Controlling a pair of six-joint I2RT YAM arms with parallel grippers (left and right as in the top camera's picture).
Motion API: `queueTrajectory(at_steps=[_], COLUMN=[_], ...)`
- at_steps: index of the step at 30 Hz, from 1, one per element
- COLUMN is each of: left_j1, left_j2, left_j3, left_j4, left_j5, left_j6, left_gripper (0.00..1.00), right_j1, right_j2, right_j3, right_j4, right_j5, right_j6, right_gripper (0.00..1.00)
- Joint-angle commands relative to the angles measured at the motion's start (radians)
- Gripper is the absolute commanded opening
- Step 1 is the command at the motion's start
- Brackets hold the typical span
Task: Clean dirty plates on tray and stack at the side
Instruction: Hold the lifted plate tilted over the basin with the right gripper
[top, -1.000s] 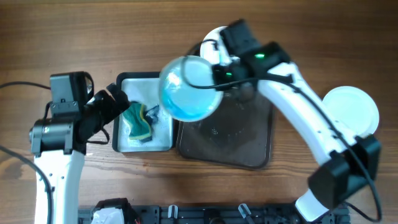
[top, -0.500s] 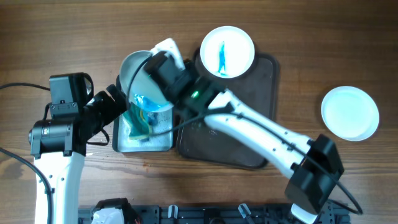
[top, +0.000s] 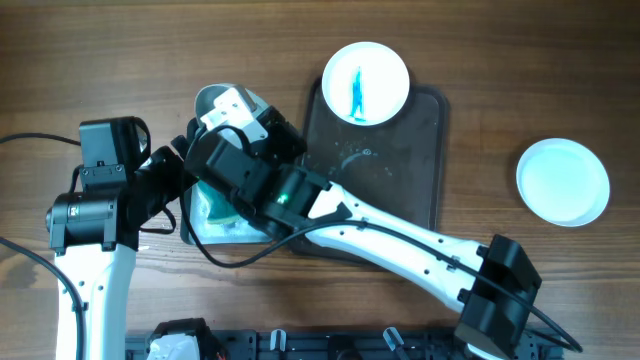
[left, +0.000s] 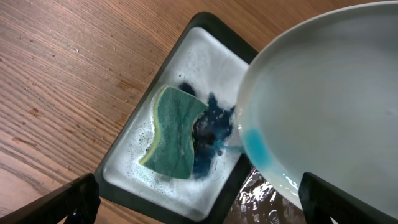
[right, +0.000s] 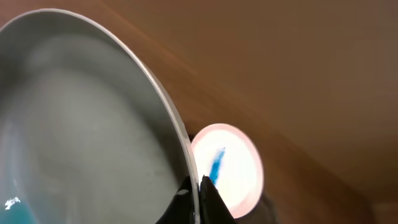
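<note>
My right gripper (right: 198, 198) is shut on the rim of a white plate (right: 87, 124). It holds that plate (left: 323, 99) tilted steeply over the foamy basin (left: 186, 59), with a blue smear (left: 255, 146) at its lower edge. Overhead, only a grey sliver of the held plate (top: 212, 100) shows past the right arm (top: 300, 195). My left gripper (left: 205, 205) is open above the basin, just left of the plate, with nothing between its fingers. A second plate (top: 366, 82) with a blue streak lies at the far end of the dark brown tray (top: 400, 200). A plain white plate (top: 563, 180) rests on the table to the right.
A green sponge (left: 177, 134) lies in the basin's suds beside a dark blue patch. The right arm stretches diagonally across the tray and hides most of the basin overhead. The tray's surface looks wet. Bare wooden table (top: 120, 60) surrounds everything.
The right arm has swung the held plate left, from above the tray to over the basin, tilting it steeply. This uncovered the streaked plate on the tray. The left arm stayed still.
</note>
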Motion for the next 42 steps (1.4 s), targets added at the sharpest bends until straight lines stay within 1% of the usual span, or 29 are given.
queueTrajectory(at_steps=[1, 20, 25, 42], left_j1=[0.006, 0.006, 0.006, 0.006], left_j2=[-0.004, -0.004, -0.004, -0.003], left_j3=[0.018, 0.018, 0.018, 0.018], left_j4=[-0.001, -0.001, -0.001, -0.001], left_j5=[0.008, 0.008, 0.008, 0.008], left_j6=[0.005, 0.005, 0.005, 0.005], left_gripper=[1.0, 1.0, 1.0, 1.0], right_j1=[0.015, 0.015, 0.015, 0.015], right_j2=[-0.004, -0.004, -0.004, -0.004], right_j3=[0.024, 0.024, 0.024, 0.024], right_j4=[0.023, 0.258, 0.284, 0.293], right_j5=[0.109, 0.138, 0.151, 0.151], right_j6=[-0.048, -0.407, -0.434, -0.435], right_gripper=[0.04, 0.04, 0.04, 0.04])
